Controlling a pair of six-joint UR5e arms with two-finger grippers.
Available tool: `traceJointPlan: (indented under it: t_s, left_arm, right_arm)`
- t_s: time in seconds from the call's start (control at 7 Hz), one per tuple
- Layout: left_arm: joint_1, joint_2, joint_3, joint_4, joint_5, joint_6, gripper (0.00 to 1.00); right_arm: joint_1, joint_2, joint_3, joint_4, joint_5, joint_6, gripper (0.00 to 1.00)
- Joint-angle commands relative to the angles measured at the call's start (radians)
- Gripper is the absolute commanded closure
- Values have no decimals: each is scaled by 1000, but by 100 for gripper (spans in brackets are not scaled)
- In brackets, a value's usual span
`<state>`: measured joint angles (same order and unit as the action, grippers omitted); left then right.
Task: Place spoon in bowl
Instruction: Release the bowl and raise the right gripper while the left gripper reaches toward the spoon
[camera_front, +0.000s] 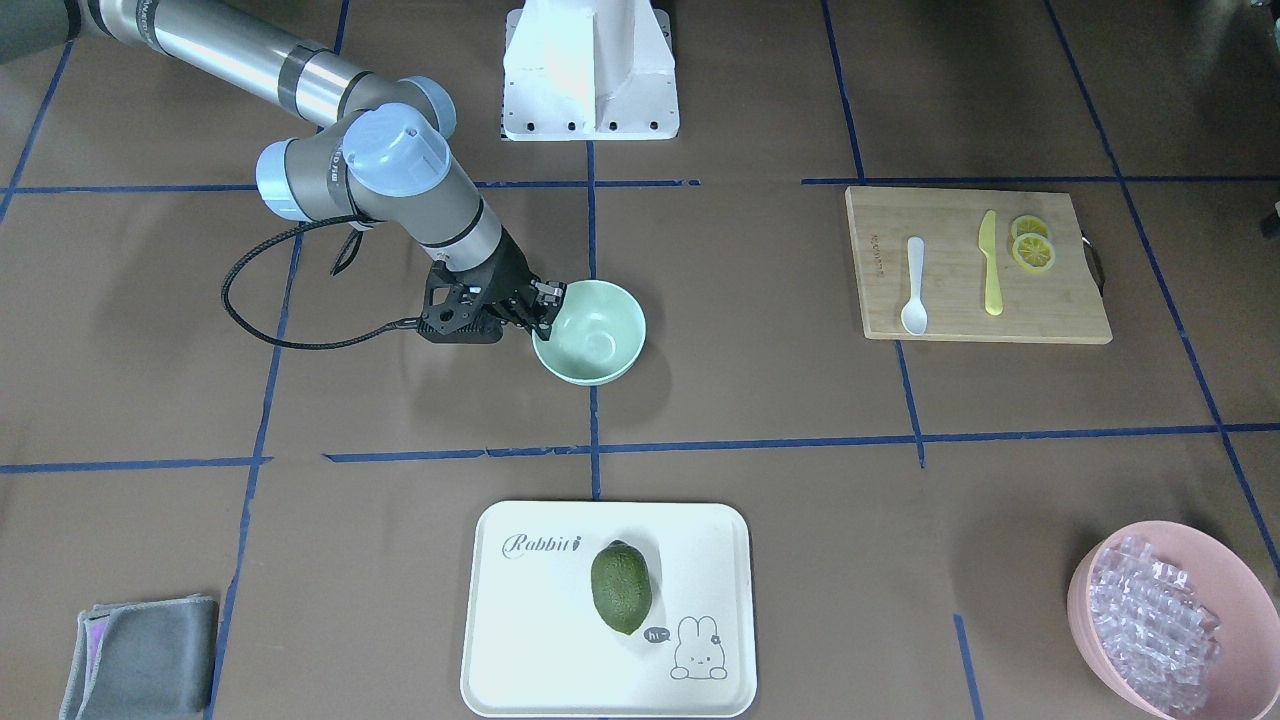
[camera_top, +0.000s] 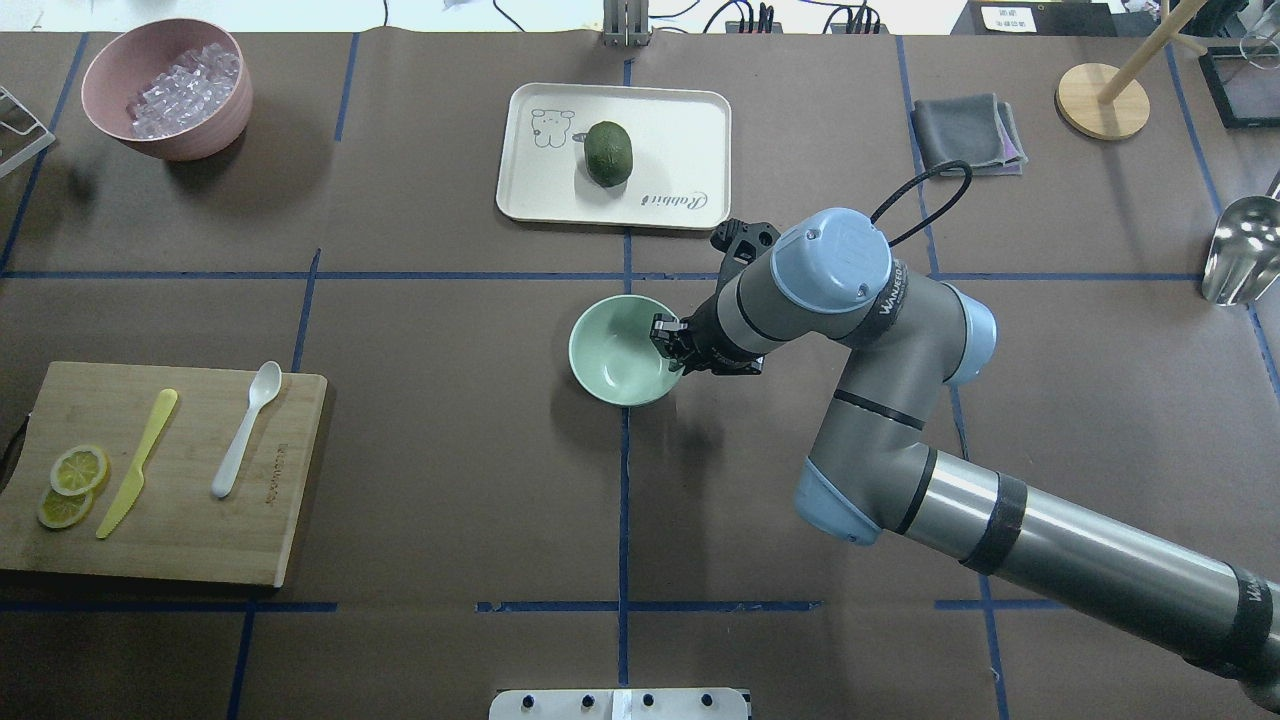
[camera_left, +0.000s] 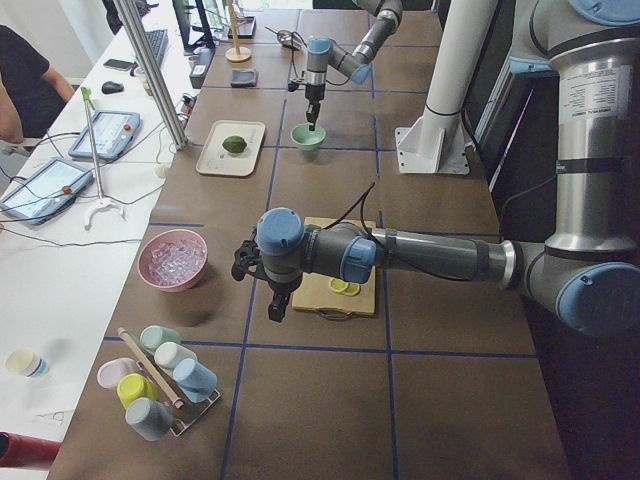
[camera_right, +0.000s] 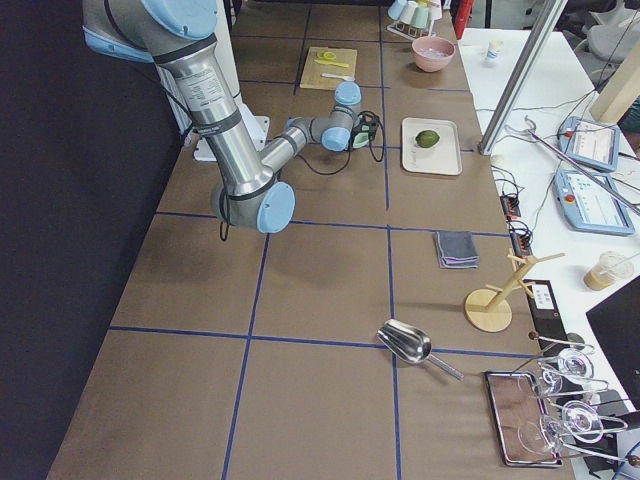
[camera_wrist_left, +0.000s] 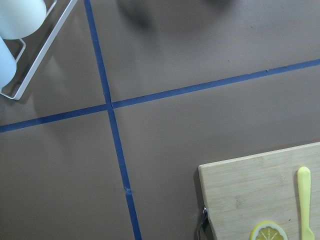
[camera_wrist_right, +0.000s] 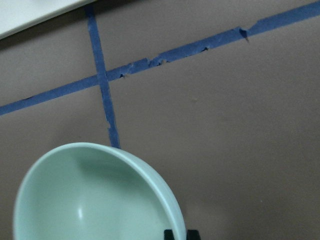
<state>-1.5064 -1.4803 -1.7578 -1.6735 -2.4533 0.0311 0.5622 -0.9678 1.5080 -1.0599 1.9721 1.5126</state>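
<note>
The white plastic spoon (camera_front: 915, 285) lies on the wooden cutting board (camera_front: 1060, 300), scoop toward the operators' side; it also shows in the overhead view (camera_top: 245, 430). The mint-green bowl (camera_front: 600, 340) stands near the table's middle (camera_top: 612, 352). My right gripper (camera_front: 545, 305) is at the bowl's rim on the robot's right side, its fingers closed over the rim (camera_wrist_right: 180, 234). The bowl (camera_wrist_right: 90, 200) fills the lower left of the right wrist view. My left gripper (camera_left: 274, 310) shows only in the exterior left view, beside the board; I cannot tell whether it is open or shut.
A yellow-green knife (camera_front: 990, 265) and lemon slices (camera_front: 1032, 245) share the board. A white tray (camera_front: 520, 620) holds a green fruit (camera_front: 620, 587). A pink bowl (camera_front: 1085, 590) of clear cubes and a grey cloth (camera_front: 140, 655) lie at the operators' edge.
</note>
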Motion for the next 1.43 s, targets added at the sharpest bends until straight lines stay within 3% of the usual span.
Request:
traceJointPlan:
  t_s: [0.0,0.14,0.29,0.57,0.71,0.86,1.0,1.29]
  left_arm:
    - [0,0,1,1,-1,-2,0]
    - [2,9,3,6,-21,-37,0]
    - [68,2,-15,-15,-111,-206,0]
    - [278,-9,-26,-296,-110,-534,0]
    - [420,-74,-25,-421,-13,-662,0]
    - [555,-87,-54,-429,161,-728,0]
    - [633,-103,-69,-427,275,-756,0]
    - [728,-101,-77,-426,353,-735,1]
  right_arm:
    - [-1,23,12,-85,4,0,23]
    - [17,30,68,-142,13,-2,2]
    - [104,-4,198,-213,87,-5,1]
    - [429,-101,288,-239,483,-73,1]
    - [544,-170,294,-239,561,-165,1]
    - [594,-246,294,-241,565,-299,1]
    - [640,-312,297,-242,559,-404,1]
    - [692,-365,302,-245,513,-553,1]
